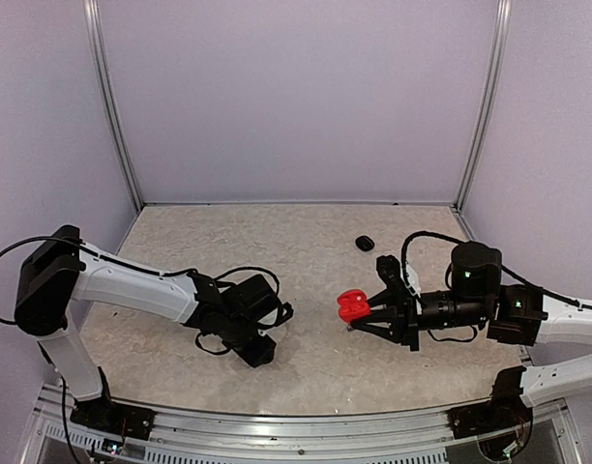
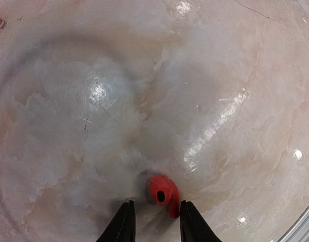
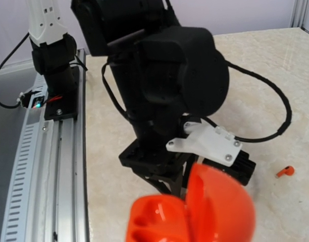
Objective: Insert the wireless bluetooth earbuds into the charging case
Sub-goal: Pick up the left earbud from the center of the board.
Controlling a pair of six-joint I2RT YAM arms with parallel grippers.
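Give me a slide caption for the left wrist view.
Left gripper, jaws open, brackets a red earbud lying on the marbled table.

My left arm [image 1: 132, 280] reaches inward, wrist tipped down, left tool [image 2: 157, 203] with jaws parted. My right arm [image 1: 567, 319] lies level, pointing left, right tool [image 1: 369, 314] clamped on the red case [image 1: 351, 305].

Red earbud [image 2: 162, 190] at parted left hand [image 2: 157, 203] fingertips, marbled table [image 2: 220, 101]
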